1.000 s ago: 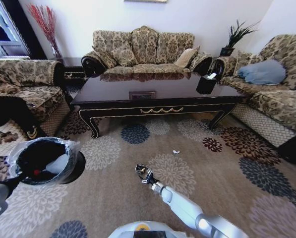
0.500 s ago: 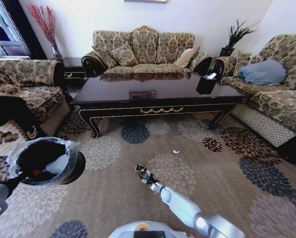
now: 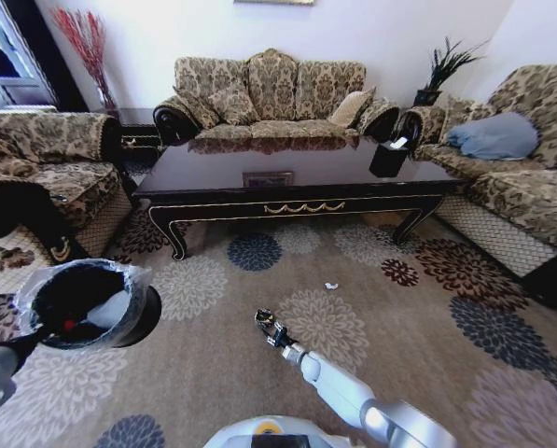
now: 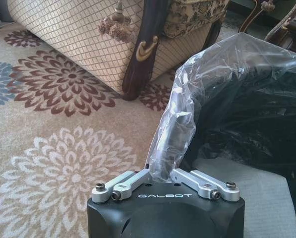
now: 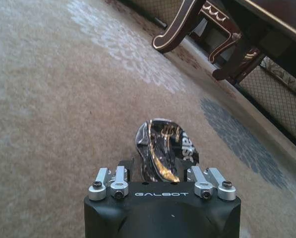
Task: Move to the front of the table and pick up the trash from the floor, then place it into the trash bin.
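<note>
Head view: the trash bin (image 3: 87,305), a round black bucket lined with a clear crinkly bag, is hanging over the flowered carpet (image 3: 418,345) in front of the table (image 3: 287,177) and off toward its left end, with the left gripper (image 4: 166,181) clamping its fingers on the bag-covered rim. Inside the bin, a pale crumpled piece (image 3: 110,309) and a small red spot (image 3: 69,326) are lying against the dark liner; what the red spot belongs to cannot be told.

Nearer the robot than the table's front apron, about level with its middle, the right gripper (image 3: 268,326) is hovering just above the carpet and closing on a crumpled dark, glossy wrapper (image 5: 165,151) with gold and white print between its fingers. In the right wrist view the wrapper is sticking out past the fingertips, with a curved carved leg (image 5: 180,27) of the table beyond it.

A tiny white scrap (image 3: 330,286) is lying on the carpet between the right gripper and the table's gold scroll ornament (image 3: 305,207), well apart from the bin.

On the table's right end a small black box (image 3: 388,159) with white tissue is standing. Patterned sofas are flanking the table behind and on both sides, a blue cushion (image 3: 494,135) resting on the right-hand one.
</note>
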Robot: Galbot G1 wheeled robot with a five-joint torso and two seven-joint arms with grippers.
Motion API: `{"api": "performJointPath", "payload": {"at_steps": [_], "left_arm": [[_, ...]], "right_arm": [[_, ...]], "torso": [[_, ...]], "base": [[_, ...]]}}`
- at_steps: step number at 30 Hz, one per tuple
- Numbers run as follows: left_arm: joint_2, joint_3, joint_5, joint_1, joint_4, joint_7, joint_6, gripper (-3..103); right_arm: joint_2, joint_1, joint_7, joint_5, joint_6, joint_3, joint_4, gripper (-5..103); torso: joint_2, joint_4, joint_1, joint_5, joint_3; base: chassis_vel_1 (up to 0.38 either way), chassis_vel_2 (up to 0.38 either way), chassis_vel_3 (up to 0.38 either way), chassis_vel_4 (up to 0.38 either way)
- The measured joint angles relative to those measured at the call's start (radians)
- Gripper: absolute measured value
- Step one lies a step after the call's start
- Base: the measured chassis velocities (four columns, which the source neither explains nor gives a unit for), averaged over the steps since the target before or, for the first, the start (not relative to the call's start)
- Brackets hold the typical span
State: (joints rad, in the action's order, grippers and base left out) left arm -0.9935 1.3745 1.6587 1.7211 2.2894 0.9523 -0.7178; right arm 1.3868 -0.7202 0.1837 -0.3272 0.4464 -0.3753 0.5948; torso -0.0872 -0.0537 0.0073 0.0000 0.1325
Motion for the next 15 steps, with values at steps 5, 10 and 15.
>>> {"api": "performJointPath", "payload": {"at_steps": [5,10,15], "left_arm": [[0.0,-0.001,0.0,0.0,0.001,0.0,0.0,0],[-0.001,-0.01,-0.006,-0.005,0.0,0.0,0.001,0],[-0.001,-0.015,-0.011,-0.009,0.0,0.0,0.003,0]], "right_arm": [[0.006,0.008,0.004,-0.001,0.0,0.006,-0.016,50],[0.007,0.009,0.004,0.004,0.0,0.009,-0.014,47],[0.01,0.006,0.004,0.009,-0.001,0.01,-0.011,26]], "torso": [[0.0,0.0,0.0,0.0,0.0],[0.0,-0.0001,0.0,-0.0001,0.0],[0.0,0.0,0.0,0.0,0.0]], "base": [[0.0,0.0,0.0,0.0],[0.0,0.0,0.0,0.0],[0.0,0.0,0.0,0.0]]}}
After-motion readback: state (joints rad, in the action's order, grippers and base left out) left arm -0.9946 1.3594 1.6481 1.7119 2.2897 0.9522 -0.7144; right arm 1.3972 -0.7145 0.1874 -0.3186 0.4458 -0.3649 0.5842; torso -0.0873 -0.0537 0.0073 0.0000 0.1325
